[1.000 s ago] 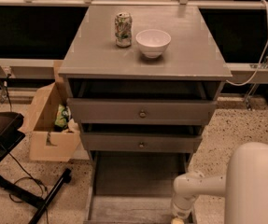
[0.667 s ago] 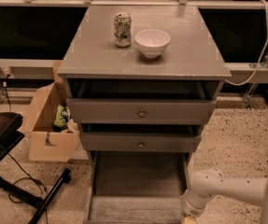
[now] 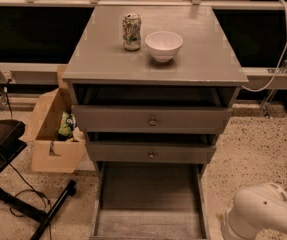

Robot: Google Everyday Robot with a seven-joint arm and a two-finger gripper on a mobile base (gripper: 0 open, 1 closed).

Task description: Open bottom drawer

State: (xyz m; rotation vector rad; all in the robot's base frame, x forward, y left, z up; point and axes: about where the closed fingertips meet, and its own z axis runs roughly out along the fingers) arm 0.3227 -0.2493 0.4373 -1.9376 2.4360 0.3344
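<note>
Swinging off to the right since the earlier frames, the robot's white arm [image 3: 263, 214] now shows only as a rounded link in the lower right corner, well clear of the cabinet, where a moment ago its end sat at the drawer's front right corner. The gripper itself is out of the picture, somewhere past the lower right edge, so I cannot tell whether it is released or clenched. The bottom drawer [image 3: 150, 199] has stayed as it was: pulled far out toward the camera, its deep grey inside open to view and its front running off the bottom edge, the knob hidden. Above it the middle drawer [image 3: 183, 154] and the top drawer [image 3: 113, 119] each stand slightly ajar, with a dark gap over each front. On the counter [image 3: 203, 59] a drinks can [image 3: 131, 31] stands upright just beside a white bowl [image 3: 163, 45], and a cardboard box [image 3: 58, 154] sits on the floor to the left of the cabinet. By this layout the pull looks done and the step in hand is the retreat. The next move probably calls only for keeping the arm clear of the extended drawer side while backing away, without nudging it back in.
</note>
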